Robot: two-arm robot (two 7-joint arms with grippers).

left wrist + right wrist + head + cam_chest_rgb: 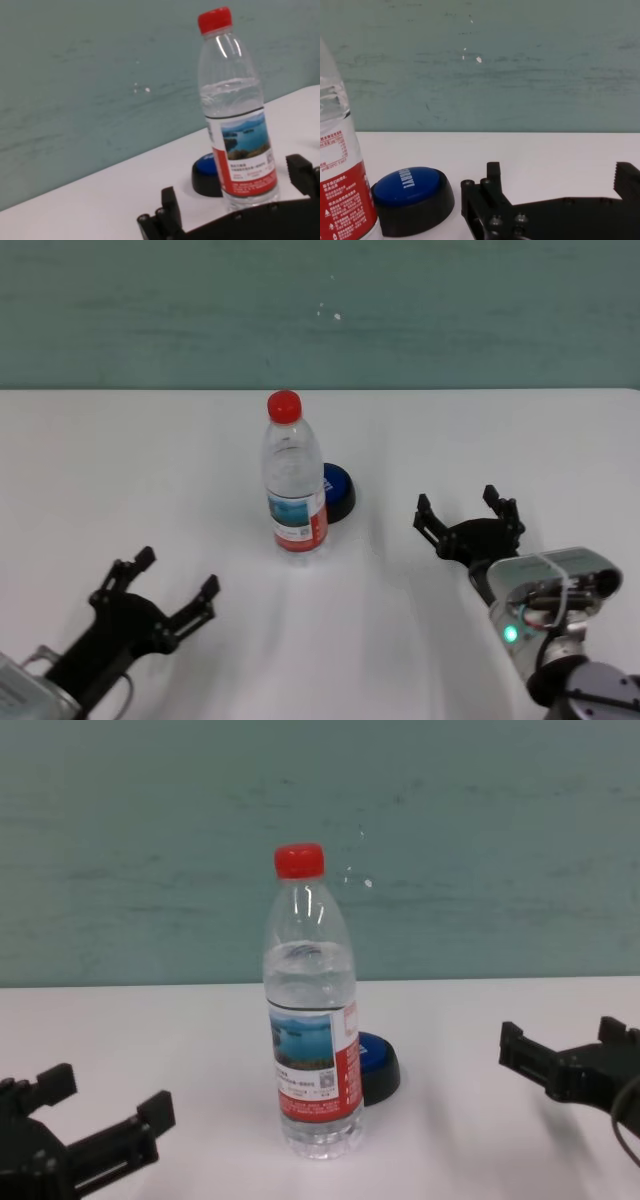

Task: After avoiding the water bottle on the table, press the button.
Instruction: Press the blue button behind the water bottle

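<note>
A: Left side first. The left pincer [178, 585] hangs low over the near part of the table [120, 460], jaws spread wide, nothing in them. What lies ahead of it?

B: The water bottle [295, 480], upright, ahead of that pincer and off toward its inner side, well apart from the fingertips. Red cap on, about two-thirds full by the waterline in the left wrist view.

A: Handling?

B: Likely weighty low down but tall and narrow, so a sideways knock could tip it. Thin clear plastic, smooth, gives under a squeeze. No need to take hold of it; keep clear of it.

A: And the button [338, 491]?

B: Tucked just behind the bottle on its right, touching or nearly so; cannot tell which. Blue dome on a black base, low and stiff, should sit steady under a push. Press straight down on the crown of the dome, not the rim.

A: Right side.

B: The right pincer [468, 512] is over the table, jaws wide, empty. The button is ahead and inward of it, near, with open table between. The bottle stands past the button from there, so this side looks the cleaner approach.
</note>
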